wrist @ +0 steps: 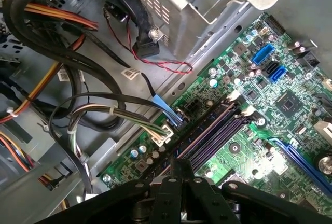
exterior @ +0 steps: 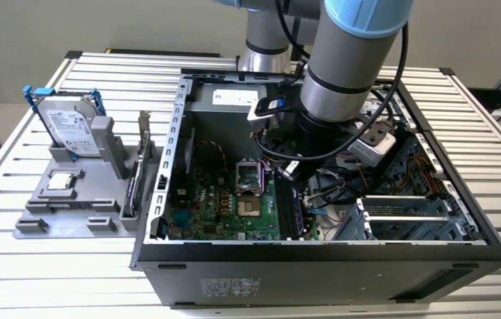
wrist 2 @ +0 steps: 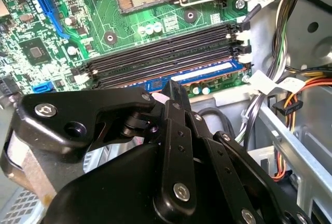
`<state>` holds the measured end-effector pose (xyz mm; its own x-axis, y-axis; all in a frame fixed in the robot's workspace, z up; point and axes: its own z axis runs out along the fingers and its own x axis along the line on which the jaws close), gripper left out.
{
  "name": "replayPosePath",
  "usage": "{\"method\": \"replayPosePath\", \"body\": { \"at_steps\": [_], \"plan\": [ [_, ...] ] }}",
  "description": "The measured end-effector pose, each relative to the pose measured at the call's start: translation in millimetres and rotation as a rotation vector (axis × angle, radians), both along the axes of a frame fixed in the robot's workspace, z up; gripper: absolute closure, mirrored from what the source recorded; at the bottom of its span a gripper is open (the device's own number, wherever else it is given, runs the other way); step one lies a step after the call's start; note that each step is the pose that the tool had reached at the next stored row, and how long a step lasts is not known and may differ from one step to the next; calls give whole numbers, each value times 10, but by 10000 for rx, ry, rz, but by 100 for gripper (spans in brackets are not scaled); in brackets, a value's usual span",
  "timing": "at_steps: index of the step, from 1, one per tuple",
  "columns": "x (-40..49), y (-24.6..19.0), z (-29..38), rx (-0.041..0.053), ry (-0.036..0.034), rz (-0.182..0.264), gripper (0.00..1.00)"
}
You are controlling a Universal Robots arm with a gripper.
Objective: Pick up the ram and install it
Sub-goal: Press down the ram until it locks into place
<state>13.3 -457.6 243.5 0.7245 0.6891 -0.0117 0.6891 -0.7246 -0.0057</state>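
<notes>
The grey and light-blue robot arm [exterior: 343, 60] reaches steeply down from above into the open black metal computer case [exterior: 321, 246], which lies on its side on the slatted white metal counter [exterior: 20, 266]. Its wrist sits low over the green motherboard [exterior: 224, 206], on the exterior view's right side of the square processor socket [exterior: 248, 178].

The black gripper [wrist 2: 174, 99] hangs directly above the row of long black plastic memory slots [wrist 2: 166, 53]. In the second wrist view its fingers [wrist 2: 179, 97] are drawn close together at the slot nearest the case wall, where the ram, a long narrow dark blue circuit-board stick with a white label [wrist 2: 207, 72], lies lengthwise in the slot line. The fingertips appear to pinch it near its middle, though the contact itself is partly hidden by the gripper body.

In the first wrist view the gripper [wrist: 179, 169] meets the same slot row [wrist: 207, 136], beside bundled black, orange and yellow cables [wrist: 62, 53].

On the counter, on the exterior view's left, a grey plastic parts holder [exterior: 73, 199] carries a silver hard drive [exterior: 69, 129].
</notes>
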Motion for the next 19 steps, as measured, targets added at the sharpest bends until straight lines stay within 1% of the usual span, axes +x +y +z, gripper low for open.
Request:
{"method": "replayPosePath", "body": {
  "at_steps": [2, 12, 19],
  "plan": [
    [-1, 0, 0, 0, 0, 130, 100],
    [-2, 4, 0, 1, 0, 1334, 100],
    [-2, 6, -1, 0, 0, 1986, 100]
  ]
}}
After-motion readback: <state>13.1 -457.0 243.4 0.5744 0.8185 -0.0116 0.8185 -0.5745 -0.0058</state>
